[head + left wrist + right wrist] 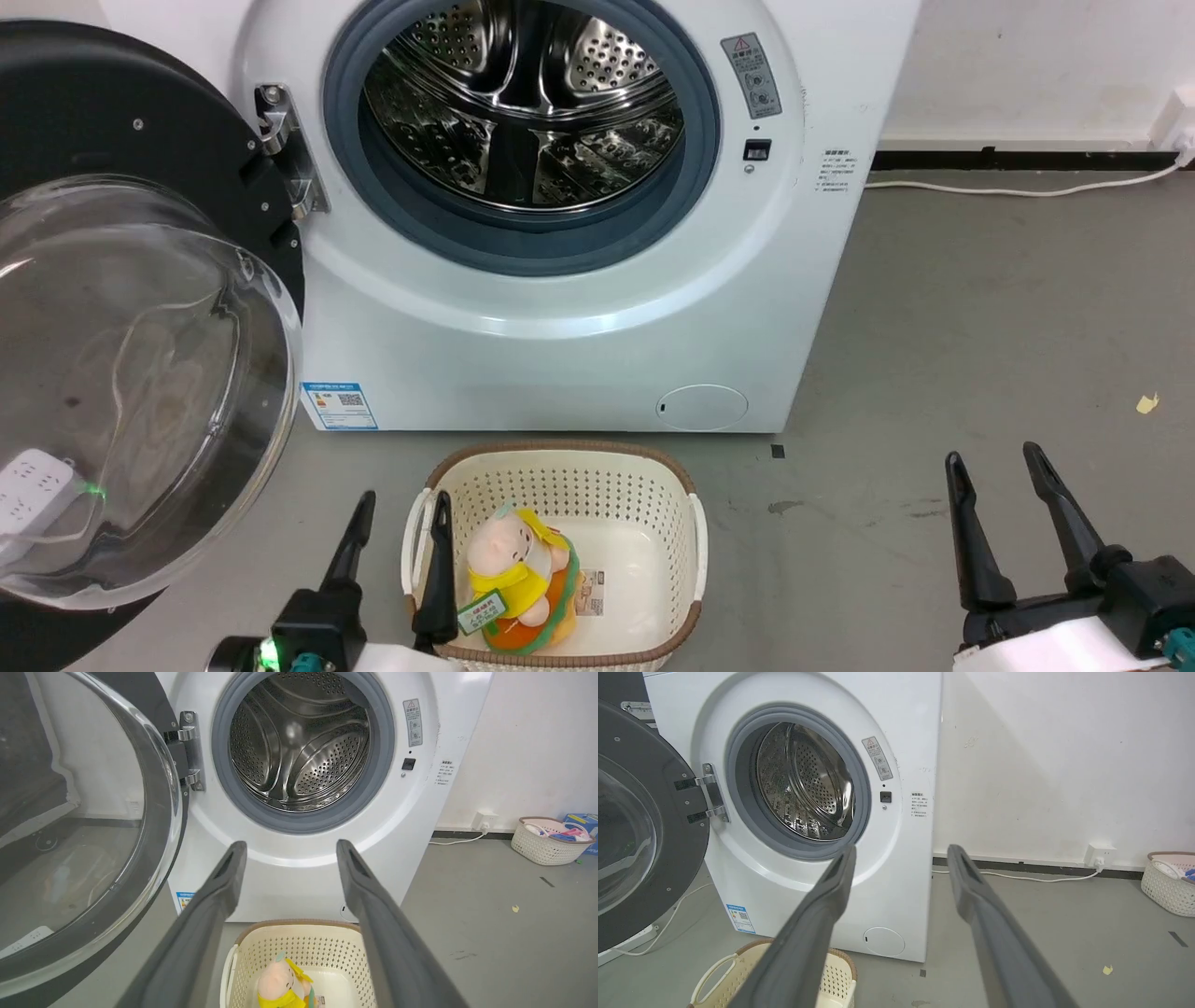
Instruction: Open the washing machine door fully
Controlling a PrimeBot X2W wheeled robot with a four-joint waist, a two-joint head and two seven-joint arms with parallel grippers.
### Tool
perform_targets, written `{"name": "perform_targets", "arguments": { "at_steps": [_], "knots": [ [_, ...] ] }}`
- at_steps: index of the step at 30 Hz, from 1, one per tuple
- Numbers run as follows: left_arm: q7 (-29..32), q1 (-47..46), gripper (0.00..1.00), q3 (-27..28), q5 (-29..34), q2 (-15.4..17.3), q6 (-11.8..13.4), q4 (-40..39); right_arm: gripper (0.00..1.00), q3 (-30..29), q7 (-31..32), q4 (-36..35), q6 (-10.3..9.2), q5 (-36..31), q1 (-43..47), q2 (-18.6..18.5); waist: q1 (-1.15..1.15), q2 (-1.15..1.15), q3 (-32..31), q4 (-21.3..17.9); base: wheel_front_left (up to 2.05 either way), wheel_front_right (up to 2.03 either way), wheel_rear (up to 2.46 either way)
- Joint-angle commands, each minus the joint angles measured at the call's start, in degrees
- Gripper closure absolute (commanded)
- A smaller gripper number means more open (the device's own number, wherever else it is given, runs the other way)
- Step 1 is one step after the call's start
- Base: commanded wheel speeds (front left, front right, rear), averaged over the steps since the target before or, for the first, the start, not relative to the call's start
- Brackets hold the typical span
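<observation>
The door [140,327] stands wide at the left, nearest the left gripper [403,502], spread and empty. The right gripper [991,455], also spread, is well apart.

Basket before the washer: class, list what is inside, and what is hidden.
A pink plush toy in yellow with a tag, and a sticker on the basket floor. A finger of the left hand hides the near left corner.

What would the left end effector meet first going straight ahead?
Probably the washing machine's white front, just under the grey rubber ring; from the left end effector the way looks free.
</observation>
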Motion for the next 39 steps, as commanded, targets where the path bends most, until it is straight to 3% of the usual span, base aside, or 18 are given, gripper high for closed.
{"name": "perform_targets", "arguments": {
  "at_steps": [1,36,37,39],
  "knots": [
    [-0.30,0.67,0.00,-0.02,0.70,-0.41,-0.03,0.73,0.00,0.20,-0.26,0.14,0.05,0.27,0.78,0.24,0.00,0.00,0.02,-0.14,0.00,0.00,0.00],
    [-0.30,0.24,0.00,1.72,2.80,-2.37,-2.00,2.28,0.00,1.17,-0.26,1.77,0.05,0.90,0.77,0.25,0.00,0.00,-0.77,0.28,0.00,0.00,0.00],
    [0.02,0.23,1.00,1.68,2.80,-2.20,-1.90,2.38,1.00,1.05,0.01,1.73,0.00,0.67,0.55,0.00,0.00,0.00,-0.78,0.28,0.00,0.00,0.00],
    [0.04,0.23,1.00,1.67,2.79,-2.19,-1.90,2.41,1.00,1.02,0.02,1.75,0.00,0.66,0.54,0.00,0.00,0.00,-0.78,0.29,0.00,0.00,0.00]
  ]
}}
